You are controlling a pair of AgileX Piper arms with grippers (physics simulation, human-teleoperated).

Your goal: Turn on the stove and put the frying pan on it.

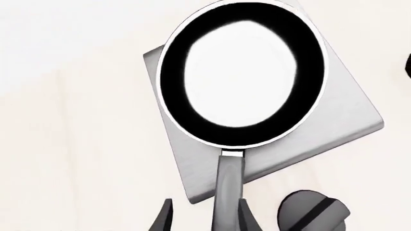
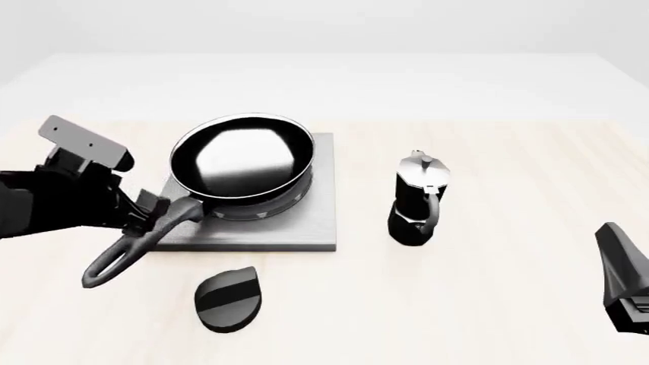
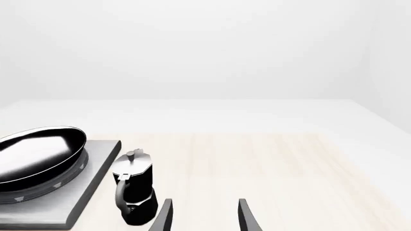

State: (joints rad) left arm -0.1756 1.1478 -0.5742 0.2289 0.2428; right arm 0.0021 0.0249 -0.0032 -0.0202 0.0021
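On the pale bench (image 2: 487, 304), left of centre, the frying pan (image 2: 242, 160) sits on the burner of the stove (image 2: 304, 228), its bowl centred over the grey plate and its long handle (image 2: 132, 247) reaching out past the plate's near left corner. The left hand (image 2: 142, 214) stands at the handle about midway along; in the left wrist view 1 finger lies against the handle and the other stands well apart, so the grip is open. The right hand (image 3: 202, 216) waits well apart at the right edge, fingers spread and empty. The knob (image 2: 231, 298) lies on the bench just in front of the plate, and the moka pot (image 2: 416, 201) stands upright to the plate's right.

Handling, as a judgement: the pan looks rigid and fairly heavy at the bowl end, with a smooth curved handle, so it would tend to swing or tip if gripped far out; a hold nearer the bowl should steady it.

Hidden: the burner rings lie almost wholly under the pan; the knob's setting is unreadable; the right arm is cut off by the front view's edge.
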